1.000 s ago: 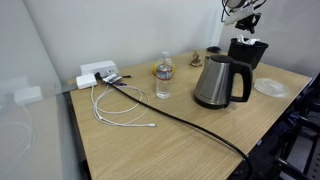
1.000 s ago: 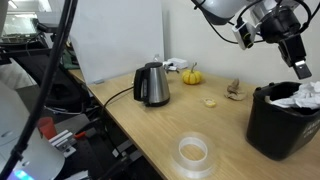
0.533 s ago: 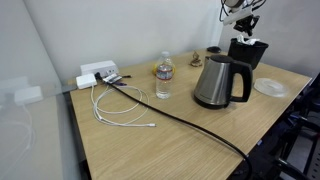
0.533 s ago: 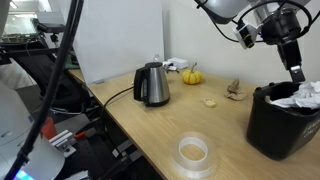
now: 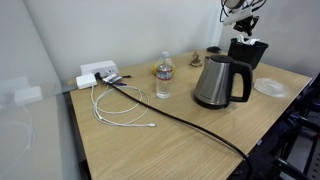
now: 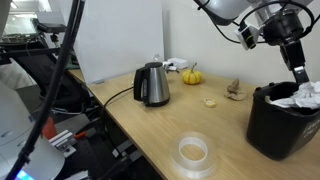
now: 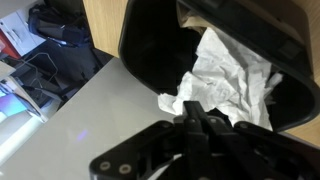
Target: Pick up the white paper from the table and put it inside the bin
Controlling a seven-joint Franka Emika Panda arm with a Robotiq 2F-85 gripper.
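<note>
Hangs with gripper clenched, jaws pressed together on nothing, just above the rim of the black bin standing on the table. Shows the crumpled white paper lying inside the bin, directly below the fingertips, with no clear long axis. Probably calls only for a straight lift clear.

No words, brands or numbers can be read in any view. The water bottle, standing near the kettle, wears a band label with red and dark patches, but its print is too small to make out. In the wrist view, a red-and-white thing shows blurred markings only.
</note>
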